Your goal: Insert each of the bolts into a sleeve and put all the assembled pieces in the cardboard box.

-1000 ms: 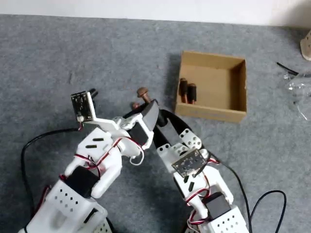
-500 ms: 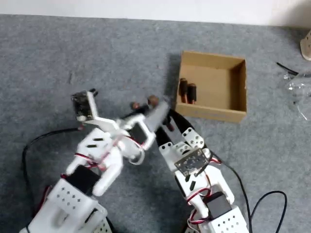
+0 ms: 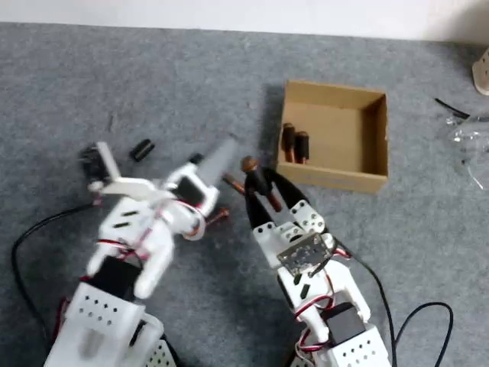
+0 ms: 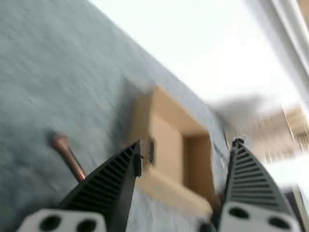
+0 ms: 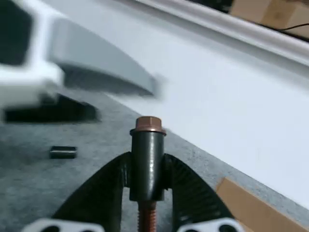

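My right gripper (image 3: 258, 186) is shut on a black sleeve (image 5: 147, 162) with a copper bolt (image 5: 148, 124) through it, held upright just left of the cardboard box (image 3: 372, 138). Two assembled pieces (image 3: 295, 143) lie inside the box at its left wall. My left gripper (image 3: 209, 158) hangs open with nothing in it, to the left of the right gripper; its wrist view shows its fingers (image 4: 113, 176) spread before the box (image 4: 166, 140). A loose bolt (image 3: 233, 183) lies on the carpet between the grippers, another bolt (image 3: 217, 216) lies by the left arm. A spare sleeve (image 3: 141, 150) lies farther left.
Grey carpet (image 3: 191, 84) covers the table. Cables and clear plastic bits (image 3: 466, 130) lie at the far right, beyond the box. Black cables (image 3: 416, 313) trail from the arm bases near the front edge.
My left gripper has opened and swung left, away from the right gripper. The bolt it held up now stands in the sleeve in the right gripper.
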Available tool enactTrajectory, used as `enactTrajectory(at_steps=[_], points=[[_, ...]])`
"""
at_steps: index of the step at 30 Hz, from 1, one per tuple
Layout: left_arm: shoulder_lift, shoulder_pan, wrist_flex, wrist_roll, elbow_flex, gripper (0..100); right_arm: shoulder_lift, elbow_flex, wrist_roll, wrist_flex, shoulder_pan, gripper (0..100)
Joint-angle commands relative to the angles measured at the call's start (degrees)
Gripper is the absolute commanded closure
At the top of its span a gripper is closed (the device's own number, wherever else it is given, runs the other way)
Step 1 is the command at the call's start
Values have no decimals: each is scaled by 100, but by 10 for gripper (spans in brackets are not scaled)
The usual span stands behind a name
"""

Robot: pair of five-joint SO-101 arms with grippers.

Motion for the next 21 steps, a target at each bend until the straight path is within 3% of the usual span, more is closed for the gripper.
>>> enactTrajectory(at_steps=[1, 5, 10, 14, 21], points=[[-831, -242, 334, 79, -119, 723, -101, 585, -149, -66, 233, 995], [-1657, -277, 360, 9, 295, 768, -101, 585, -677, -75, 462, 995], [-2316, -242, -290, -923, 1218, 1000, -101, 585, -765, -48, 470, 995], [-2334, -374, -580, -1547, 1481, 998, -101, 576, -747, -48, 488, 995], [-1270, -901, -607, -3789, 1341, 994, -92, 585, -774, 215, 576, 995]])
